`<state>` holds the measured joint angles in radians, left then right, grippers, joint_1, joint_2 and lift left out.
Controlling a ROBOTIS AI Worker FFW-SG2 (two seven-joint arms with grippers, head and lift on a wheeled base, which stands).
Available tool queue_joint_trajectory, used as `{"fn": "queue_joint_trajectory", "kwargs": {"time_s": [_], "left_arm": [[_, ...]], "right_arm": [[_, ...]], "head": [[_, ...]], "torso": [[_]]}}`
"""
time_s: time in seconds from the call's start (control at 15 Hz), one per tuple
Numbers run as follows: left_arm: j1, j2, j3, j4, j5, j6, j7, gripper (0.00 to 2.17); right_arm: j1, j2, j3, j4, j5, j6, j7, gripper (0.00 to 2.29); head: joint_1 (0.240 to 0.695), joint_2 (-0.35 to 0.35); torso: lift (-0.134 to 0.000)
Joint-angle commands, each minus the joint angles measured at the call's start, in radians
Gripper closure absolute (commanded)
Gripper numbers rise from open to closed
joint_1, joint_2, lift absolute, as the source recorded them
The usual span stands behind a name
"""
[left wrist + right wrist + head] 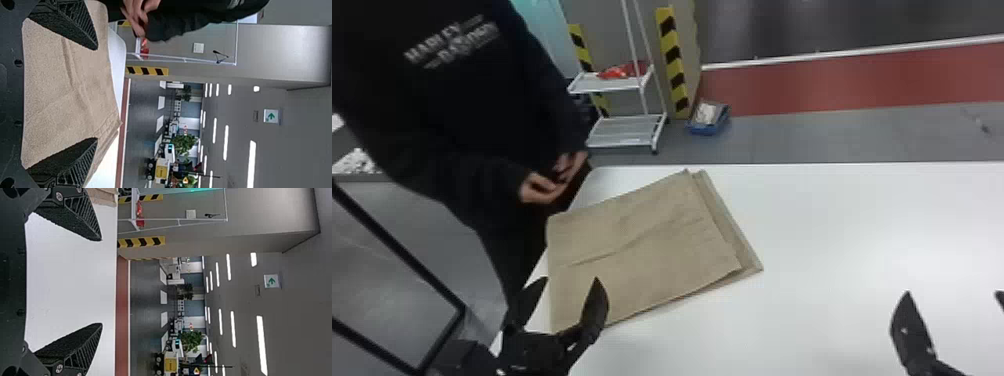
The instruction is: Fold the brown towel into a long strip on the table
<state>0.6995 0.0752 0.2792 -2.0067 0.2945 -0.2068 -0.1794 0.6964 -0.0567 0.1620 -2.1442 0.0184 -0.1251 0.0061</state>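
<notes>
- The brown towel (642, 245) lies folded in layers, left of centre in the head view, on the white table (832, 225).
- My left gripper (572, 281) hangs open at lower left.
- My right gripper (953, 295) has its fingers spread at lower right.

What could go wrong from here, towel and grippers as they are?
Layers: the brown towel's right-hand edges are offset, so a pinch there might catch only the top one.
Table edge: its far left corner seems to overhang the white table, so it could slip.
Person: a hand is close to that corner; the left gripper could come near it.
</notes>
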Motion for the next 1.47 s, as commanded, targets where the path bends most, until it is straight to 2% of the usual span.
{"fn": "queue_joint_trajectory", "kwargs": {"time_s": [0.0,1.4], "left_arm": [[0.000,0.000,0.000,0.003,0.000,-0.002,0.000,0.05],[-0.025,0.000,0.000,0.034,0.000,0.001,0.001,0.05]], "right_arm": [[-0.002,0.000,-0.001,0.004,0.000,-0.004,0.000,0.11],[-0.037,0.002,-0.006,0.043,-0.001,0.011,0.000,0.11]], "head": [[0.695,0.317],[0.695,0.313]], "torso": [[-0.121],[-0.121]]}}
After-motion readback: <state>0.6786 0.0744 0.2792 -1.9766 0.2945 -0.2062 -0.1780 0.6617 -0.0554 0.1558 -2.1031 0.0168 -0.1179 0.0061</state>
